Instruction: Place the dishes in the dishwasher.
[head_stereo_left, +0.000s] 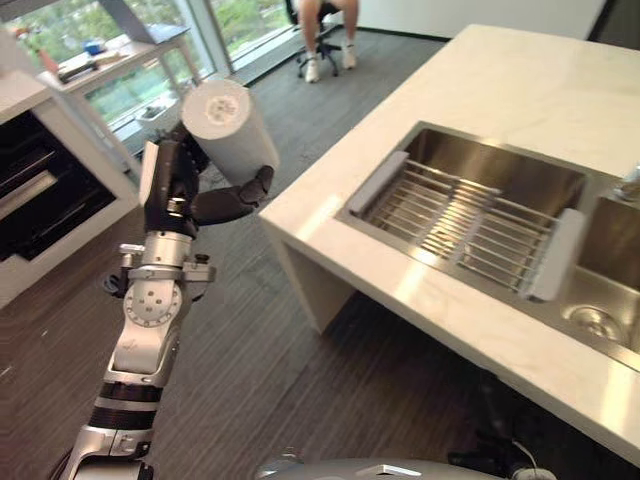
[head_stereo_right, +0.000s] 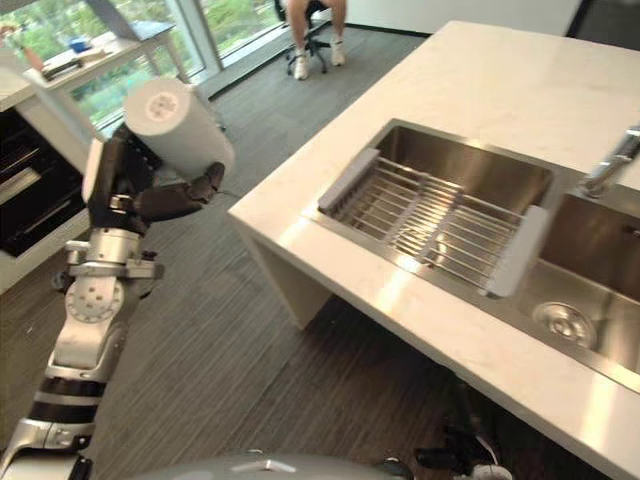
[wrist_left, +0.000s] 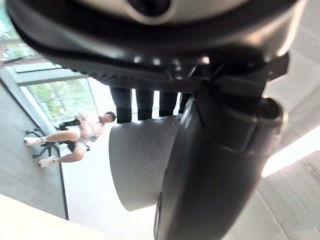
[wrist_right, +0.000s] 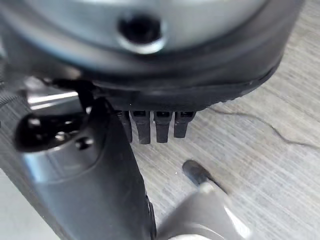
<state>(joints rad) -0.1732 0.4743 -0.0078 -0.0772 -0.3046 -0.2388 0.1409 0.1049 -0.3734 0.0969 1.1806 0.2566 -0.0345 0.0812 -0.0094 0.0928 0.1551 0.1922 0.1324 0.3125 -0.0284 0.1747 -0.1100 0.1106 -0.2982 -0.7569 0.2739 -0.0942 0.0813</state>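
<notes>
White and cylindrical, the cup (head_stereo_left: 229, 127) sits in my left hand (head_stereo_left: 172, 190), raised above the floor (head_stereo_left: 270, 370). The fingers are curled around its far side and the thumb (head_stereo_left: 232, 200) crosses beneath its lower wall, so the hand is closed around the cup. I see the cup tilted, its flat end (head_stereo_right: 155, 104) facing up and toward the window (head_stereo_left: 70, 40). In the left wrist view the cup (wrist_left: 140, 165) lies just past the thumb (wrist_left: 215, 165), with the fingers (wrist_left: 145, 102) pressed against its far wall.

To the right of the hand stands the pale stone bench (head_stereo_left: 520, 90), its near corner (head_stereo_left: 275, 215) close to the thumb but not touching it. Set into the bench is a steel sink (head_stereo_left: 520, 180), and a wire rack (head_stereo_left: 465, 225) spans its left basin. A second basin with a drain (head_stereo_right: 565, 322) lies further right, below a tap (head_stereo_right: 615, 160).

To the left of the hand I see a dark open appliance (head_stereo_left: 40, 200) under a white top; I cannot tell what kind it is. Beyond the hand, by the window, a person (head_stereo_left: 325, 30) sits on a wheeled chair.

The right hand (wrist_right: 95, 185) shows in its own wrist view above the floor, fingers (wrist_right: 152, 125) hanging straight and relaxed, holding nothing.
</notes>
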